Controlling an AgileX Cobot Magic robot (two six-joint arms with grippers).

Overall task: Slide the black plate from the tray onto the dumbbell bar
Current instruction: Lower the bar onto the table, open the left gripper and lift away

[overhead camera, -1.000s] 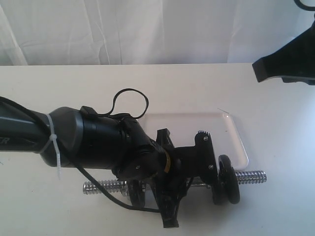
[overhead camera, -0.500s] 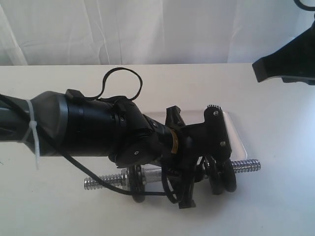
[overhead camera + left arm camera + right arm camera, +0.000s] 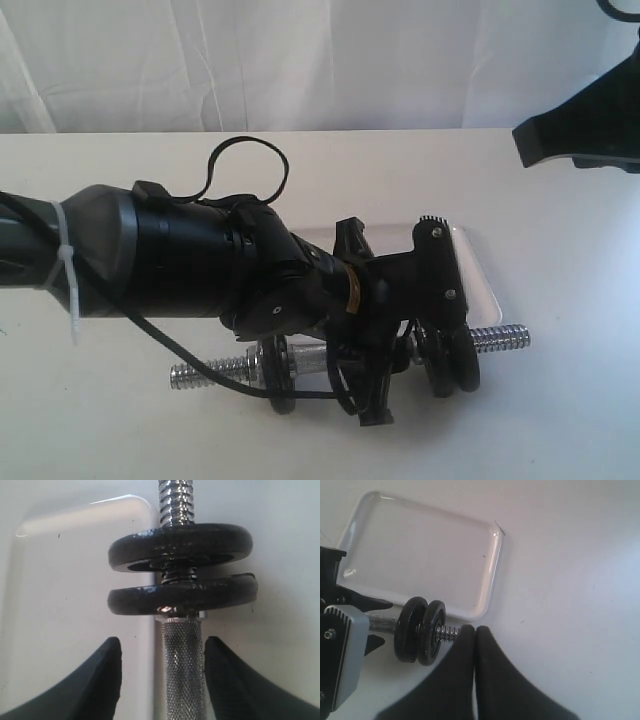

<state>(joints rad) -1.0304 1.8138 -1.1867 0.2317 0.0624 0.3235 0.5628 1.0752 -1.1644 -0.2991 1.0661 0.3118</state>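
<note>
No lettering, label, brand, number or sign is being shown legibly: nothing is being carried by the matte-black round weight discs, shiny chrome threaded bar, shallow white plastic tray or black robot arm.

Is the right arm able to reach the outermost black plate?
Probably yes: the right gripper is shut and empty, with nothing between it and the outer black plate on the dumbbell bar.

Shiny chrome dumbbell bar with rough knurled middle, black plate faintly glossy, tray smooth glossy white plastic
</note>
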